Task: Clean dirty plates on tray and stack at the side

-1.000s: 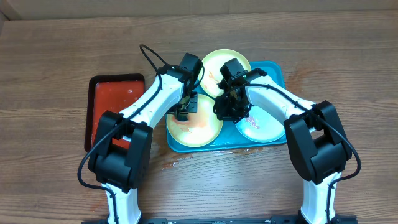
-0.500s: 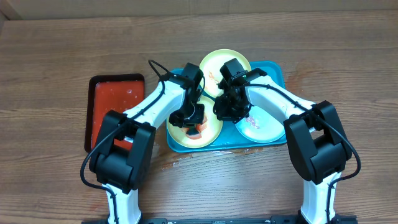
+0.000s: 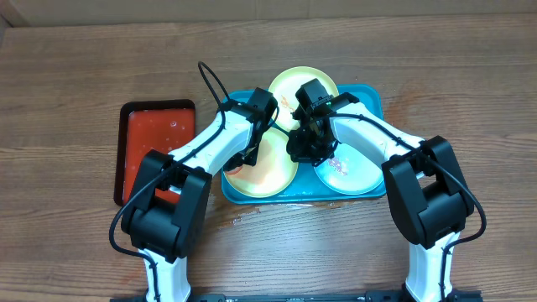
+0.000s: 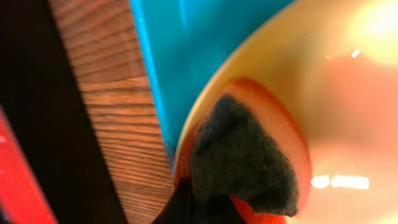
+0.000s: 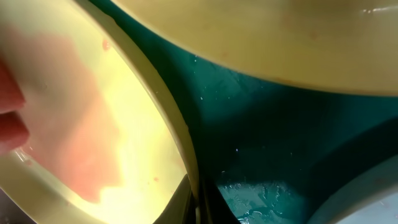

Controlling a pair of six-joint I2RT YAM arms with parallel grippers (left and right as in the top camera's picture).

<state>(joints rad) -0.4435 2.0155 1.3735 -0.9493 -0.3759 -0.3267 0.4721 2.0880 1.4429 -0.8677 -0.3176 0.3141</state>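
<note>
The left end effector (image 3: 250, 153) is clenched on the sponge (image 4: 242, 155), dark scouring face up. Half a second ago the sponge sat near the middle of the near plate (image 3: 273, 172). It now bears on that plate's rim at about 8 o'clock, next to the tray wall. I read this as one wipe stroke completed outward from centre to edge. The right end effector (image 3: 304, 149) has not moved. In the right wrist view its fingers are clamped across the same plate's rim at about 2 o'clock, steadying it. The near plate lies at 7 o'clock in the tray (image 3: 373, 91), the rear plate (image 3: 294, 88) at 12 o'clock, and the mint plate (image 3: 352, 172) at 4 o'clock. A pale orange film remains on the near plate, so I judge the scrubbing unfinished. No plate is stacked yet, either on the bench (image 3: 84, 67) or near the red tray (image 3: 155, 143) at 9 o'clock.
</note>
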